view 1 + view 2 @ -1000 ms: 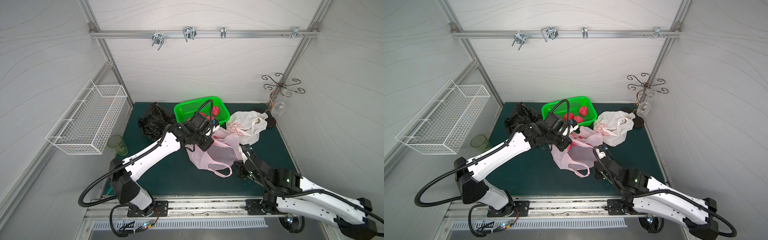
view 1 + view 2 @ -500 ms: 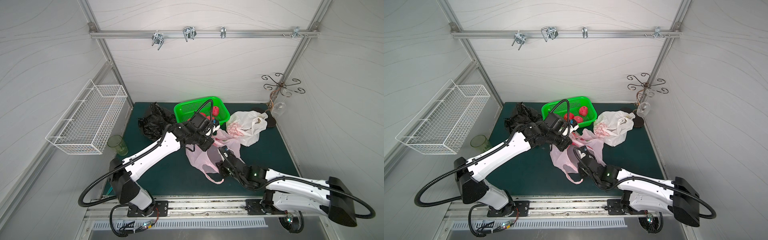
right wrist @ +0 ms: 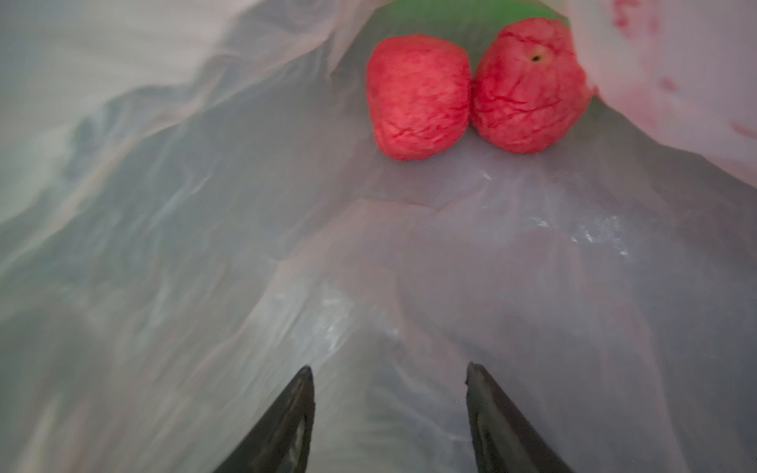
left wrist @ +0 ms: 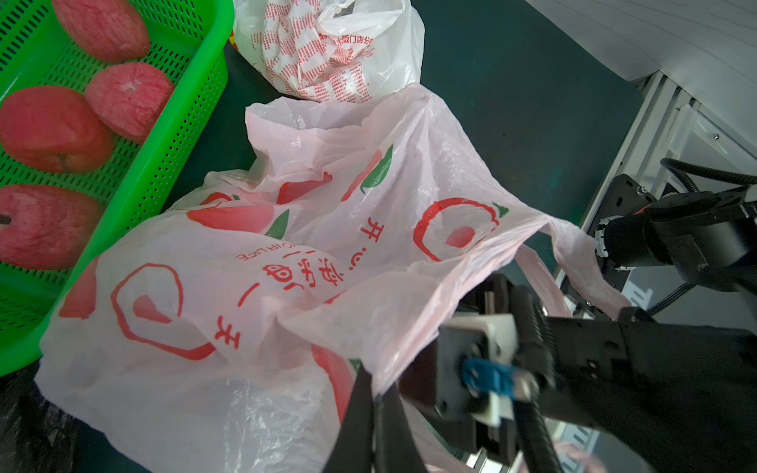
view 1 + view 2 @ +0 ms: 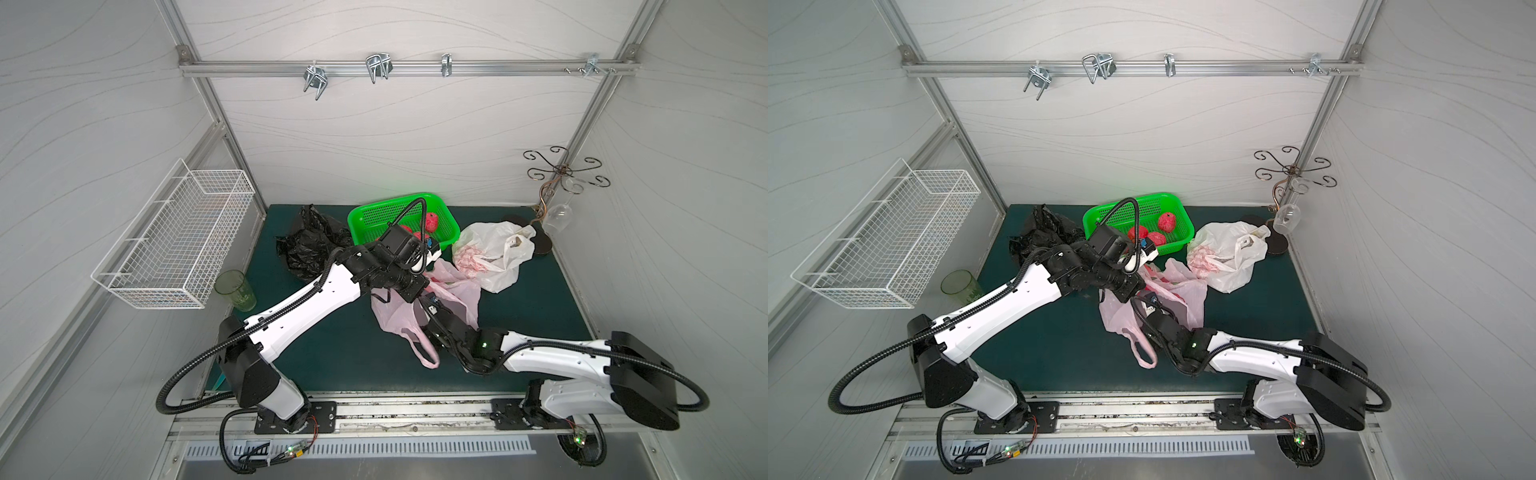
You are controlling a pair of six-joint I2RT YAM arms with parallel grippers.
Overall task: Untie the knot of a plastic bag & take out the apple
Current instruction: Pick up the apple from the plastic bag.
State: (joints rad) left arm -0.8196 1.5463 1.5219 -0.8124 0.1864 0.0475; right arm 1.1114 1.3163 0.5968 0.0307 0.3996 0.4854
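Two apples (image 3: 418, 98) touch each other deep inside the pink bag (image 5: 457, 291), hidden from above by film. Right fingers (image 3: 286, 426) stand apart inside it, empty. Left fingers (image 4: 362, 409) are clamped on its rim.

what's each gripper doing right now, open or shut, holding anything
left gripper: shut, pinching the edge of the pink bag.
right gripper: open, reaching inside the pink bag, nothing between its jaws.
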